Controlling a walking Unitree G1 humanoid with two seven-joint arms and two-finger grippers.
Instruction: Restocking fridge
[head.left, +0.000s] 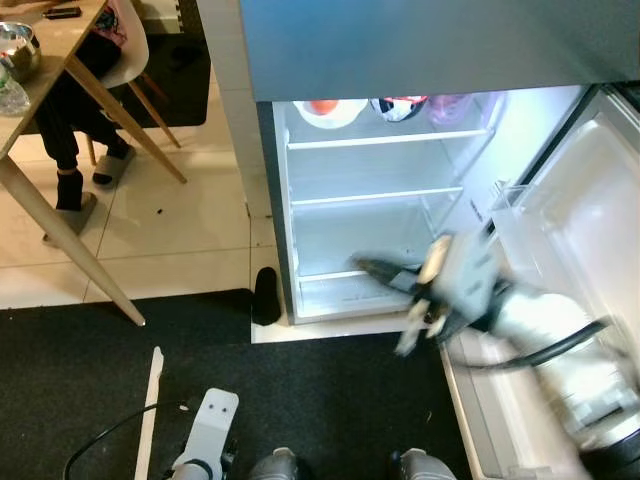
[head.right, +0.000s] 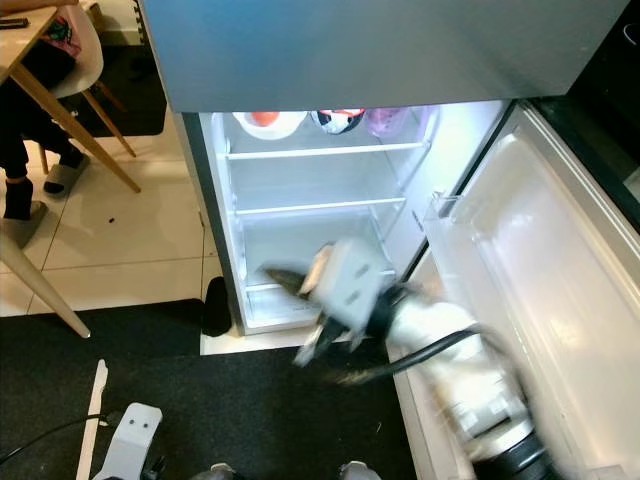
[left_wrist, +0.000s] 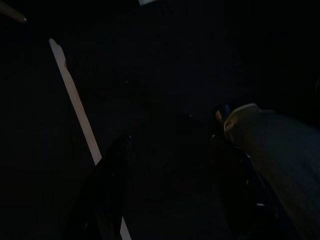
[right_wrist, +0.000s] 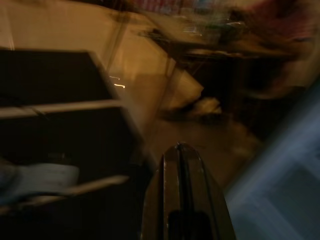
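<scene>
The fridge (head.left: 380, 210) stands open and lit, its door (head.left: 585, 230) swung out to the right. On its top shelf sit a white bowl with something red (head.left: 322, 108), a dark round item (head.left: 398, 106) and a pinkish item (head.left: 447, 105). The lower shelves look bare. My right arm reaches, blurred by motion, across the fridge's lower part. Its gripper (head.left: 362, 265) points left near the bottom shelf. In the right wrist view the gripper (right_wrist: 181, 150) is shut, the fingers pressed together with nothing between them. In the dark left wrist view my left gripper (left_wrist: 170, 200) hangs over the black mat, fingers apart.
A wooden table (head.left: 40, 90) and a seated person's legs (head.left: 70, 140) are at the far left on pale tiles. A black mat (head.left: 90, 380) covers the floor before the fridge, with a white strip (head.left: 150, 410) on it. A dark object (head.left: 266, 295) lies at the fridge's left corner.
</scene>
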